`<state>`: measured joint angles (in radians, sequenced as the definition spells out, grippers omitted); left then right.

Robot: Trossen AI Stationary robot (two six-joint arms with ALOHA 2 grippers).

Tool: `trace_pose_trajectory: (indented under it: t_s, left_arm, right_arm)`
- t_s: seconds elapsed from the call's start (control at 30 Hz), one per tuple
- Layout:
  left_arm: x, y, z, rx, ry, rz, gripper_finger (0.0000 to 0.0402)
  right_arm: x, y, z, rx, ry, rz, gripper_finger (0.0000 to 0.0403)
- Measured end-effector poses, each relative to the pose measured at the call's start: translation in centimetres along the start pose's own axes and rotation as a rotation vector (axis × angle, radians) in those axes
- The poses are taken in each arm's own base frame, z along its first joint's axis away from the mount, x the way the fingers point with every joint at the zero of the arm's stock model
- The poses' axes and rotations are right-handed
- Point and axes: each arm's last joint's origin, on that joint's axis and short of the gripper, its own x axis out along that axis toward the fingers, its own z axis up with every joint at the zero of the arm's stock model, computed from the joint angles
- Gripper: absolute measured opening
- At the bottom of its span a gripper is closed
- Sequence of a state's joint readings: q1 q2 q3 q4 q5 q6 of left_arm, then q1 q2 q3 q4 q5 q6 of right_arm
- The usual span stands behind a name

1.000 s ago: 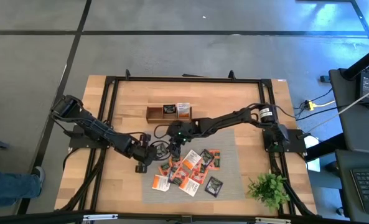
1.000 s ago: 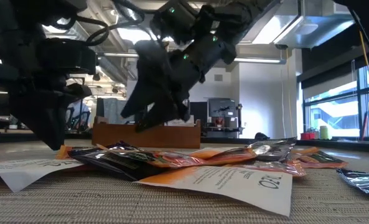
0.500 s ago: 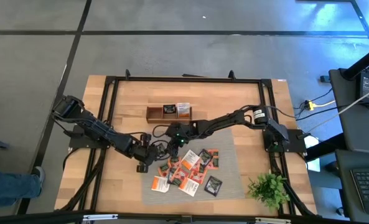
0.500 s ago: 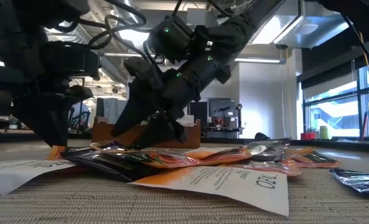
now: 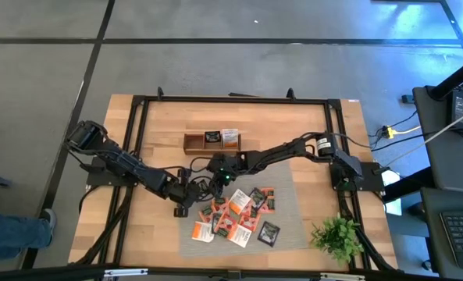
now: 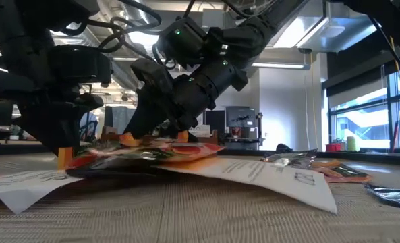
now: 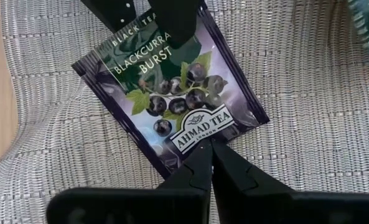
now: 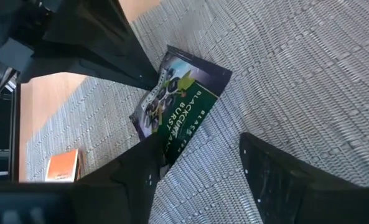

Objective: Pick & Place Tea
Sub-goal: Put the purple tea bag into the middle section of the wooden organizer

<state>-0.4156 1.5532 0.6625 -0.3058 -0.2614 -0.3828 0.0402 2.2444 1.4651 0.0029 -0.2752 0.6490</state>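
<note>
A dark tea sachet printed with blackcurrants lies on the grey woven mat between my two grippers. My left gripper is shut, its tips on one edge of the sachet. My right gripper comes slanting down from the opposite side, open, at the sachet's other end. Orange, white and dark tea sachets lie heaped on the mat just right of both grippers. In the low view my left gripper and my right gripper stand at the heap's left end. My left gripper presses its shut fingertips down on the sachet's edge below the brand print, coming steeply from above. The sachet lies on the mat. My right gripper has one finger on the sachet's end with the "black tea" print. Its other finger stands apart over the bare mat.
A brown wooden tray with sachets in it stands behind the grippers. A small green plant sits at the near right corner. A black frame runs round the wooden table.
My right gripper has gone down toward the mat and rolled at the wrist, ending at the dark sachet's end. In the low view the sachets at the heap's left end have been pushed up into a raised stack.
</note>
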Motion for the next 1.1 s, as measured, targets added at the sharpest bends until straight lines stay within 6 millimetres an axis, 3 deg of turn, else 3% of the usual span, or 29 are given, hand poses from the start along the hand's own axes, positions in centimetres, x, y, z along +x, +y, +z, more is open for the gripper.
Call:
trace_pose_trajectory:
  t_s: [0.67, 1.1]
  left_arm:
    - [0.0, 0.0, -0.1, -0.005, 0.007, -0.002, 0.0002]
    - [0.0, 0.0, -0.1, -0.014, 0.002, 0.003, 0.0003]
  right_arm:
    - [-0.9, 1.1, 0.7, -0.098, -0.026, 0.071, 0.0103]
    - [-0.2, 0.5, 0.4, -0.071, -0.015, 0.056, 0.0094]
